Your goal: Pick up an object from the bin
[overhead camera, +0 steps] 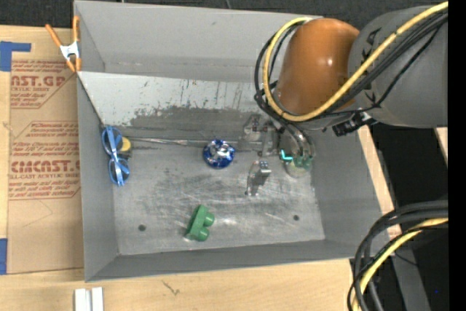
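Observation:
My gripper [255,157] hangs over the right half of the bin floor, beneath the orange wrist cover. Its two metal fingers stand apart, one toward the back wall and one toward the front, with nothing between them. A small round blue and white thing [218,154] lies on the floor just left of the gripper, a short gap away. A green block [199,223] lies near the front wall, to the lower left of the gripper.
A pair of blue glasses [114,154] with a bit of yellow beside it lies against the left wall. A small pale greenish thing [298,161] sits right of the gripper, partly under the arm; what it is I cannot tell.

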`<state>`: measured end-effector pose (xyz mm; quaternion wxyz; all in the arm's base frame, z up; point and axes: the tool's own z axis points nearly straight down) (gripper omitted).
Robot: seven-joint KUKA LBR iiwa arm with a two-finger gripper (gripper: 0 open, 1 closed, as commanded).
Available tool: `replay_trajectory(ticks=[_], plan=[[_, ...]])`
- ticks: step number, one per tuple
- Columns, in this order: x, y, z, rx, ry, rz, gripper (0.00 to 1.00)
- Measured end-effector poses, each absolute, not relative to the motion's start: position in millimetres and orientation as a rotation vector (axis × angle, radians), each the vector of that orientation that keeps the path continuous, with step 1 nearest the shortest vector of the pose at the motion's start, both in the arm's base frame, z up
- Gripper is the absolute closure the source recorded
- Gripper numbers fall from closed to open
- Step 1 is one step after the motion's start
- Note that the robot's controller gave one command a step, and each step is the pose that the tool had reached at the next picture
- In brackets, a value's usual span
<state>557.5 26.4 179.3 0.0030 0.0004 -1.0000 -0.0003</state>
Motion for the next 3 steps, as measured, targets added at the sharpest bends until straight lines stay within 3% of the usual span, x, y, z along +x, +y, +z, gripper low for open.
replay_trajectory(ticks=[1, 2, 3], plan=[[578.3, 63, 104, 0.265, -3.130, -0.003, 0.00], [577.4, 53, 106, 0.264, -3.133, -0.001, 0.00], [594.2, 52, 139, 0.596, -3.090, 0.000, 0.00]])
